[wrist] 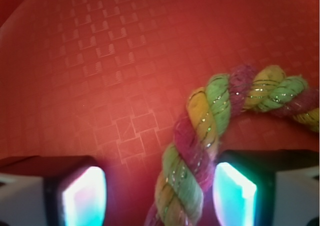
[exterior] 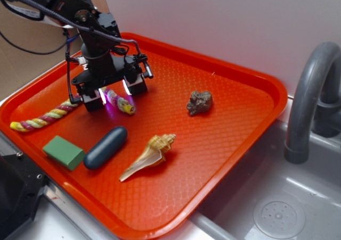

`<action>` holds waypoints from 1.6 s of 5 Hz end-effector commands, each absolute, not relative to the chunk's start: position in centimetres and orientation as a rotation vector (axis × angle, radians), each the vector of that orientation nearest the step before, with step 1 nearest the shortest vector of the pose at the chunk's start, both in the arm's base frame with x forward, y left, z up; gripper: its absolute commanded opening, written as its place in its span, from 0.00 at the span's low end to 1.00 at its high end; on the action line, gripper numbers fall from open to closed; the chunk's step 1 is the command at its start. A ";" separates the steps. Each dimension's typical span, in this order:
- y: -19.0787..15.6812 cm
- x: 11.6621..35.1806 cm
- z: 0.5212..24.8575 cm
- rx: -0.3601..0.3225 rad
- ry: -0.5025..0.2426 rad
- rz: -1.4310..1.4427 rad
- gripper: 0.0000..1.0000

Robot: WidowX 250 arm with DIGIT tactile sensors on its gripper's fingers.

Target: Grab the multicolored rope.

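Orange tray [exterior: 234,80] w/ multicolored rope [exterior: 48,116] along its left side; I see my gripper [exterior: 113,95] spread wide, low over it, rope [wrist: 187,176] btwn fingers, nearer the right one [wrist: 235,193]. Tray rim close at left, open floor to the right.

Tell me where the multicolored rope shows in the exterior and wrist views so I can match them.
Exterior: the multicolored rope lies along the tray's left side, its middle hidden under the end effector.
Wrist: it fills the lower right, curving up between the fingers, nearer the right one.
Shared landmark: the orange tray with its textured floor, filling the wrist background.
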State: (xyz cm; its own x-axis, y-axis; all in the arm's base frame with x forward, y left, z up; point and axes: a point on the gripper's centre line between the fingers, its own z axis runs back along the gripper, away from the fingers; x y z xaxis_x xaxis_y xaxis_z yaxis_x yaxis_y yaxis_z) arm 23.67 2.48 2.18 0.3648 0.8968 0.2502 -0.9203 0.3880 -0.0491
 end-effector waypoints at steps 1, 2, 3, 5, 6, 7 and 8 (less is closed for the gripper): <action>3.4 22.9 1.5 0.058 -0.353 1.117 0.00; 3.5 23.1 1.4 0.073 -0.356 1.012 0.00; 3.9 23.7 2.9 0.144 -0.337 0.795 0.00; 0.4 26.8 12.0 0.183 -0.260 0.345 0.00; -1.5 26.1 16.2 0.163 -0.253 0.226 0.00; -2.4 25.0 19.9 0.152 -0.231 0.160 0.00; -2.5 23.9 23.1 0.161 -0.281 0.165 0.00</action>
